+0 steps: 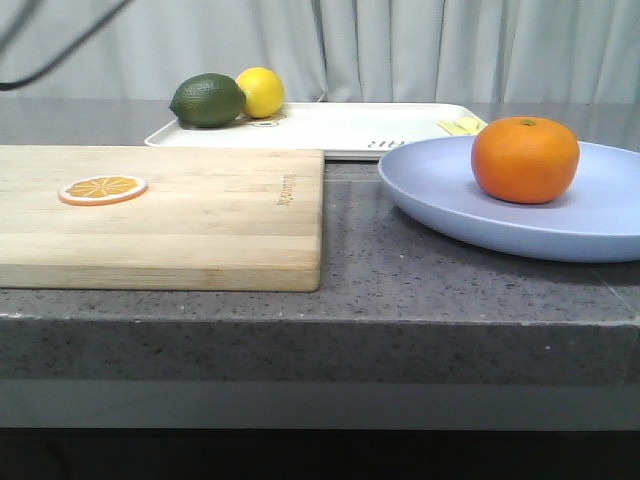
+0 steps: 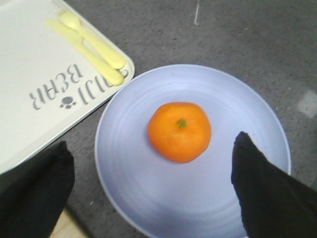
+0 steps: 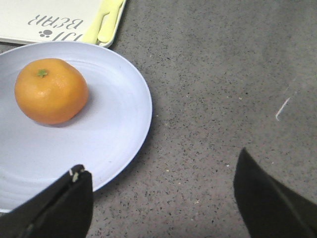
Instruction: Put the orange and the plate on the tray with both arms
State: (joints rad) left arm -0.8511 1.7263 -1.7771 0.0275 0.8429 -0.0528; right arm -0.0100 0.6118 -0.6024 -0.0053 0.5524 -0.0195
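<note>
A whole orange [image 2: 179,131] sits on a lavender plate [image 2: 129,183] on the table, just beside the cream tray [image 2: 29,64]; both end effectors, left [image 2: 153,191] and right [image 3: 163,198], hover spread and empty, so close squarely on the fruit first

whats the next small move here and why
Probably lower the left gripper onto the orange. Its open fingers already straddle the orange, which sits on the plate beside the tray, and nothing is gripped yet.
</note>
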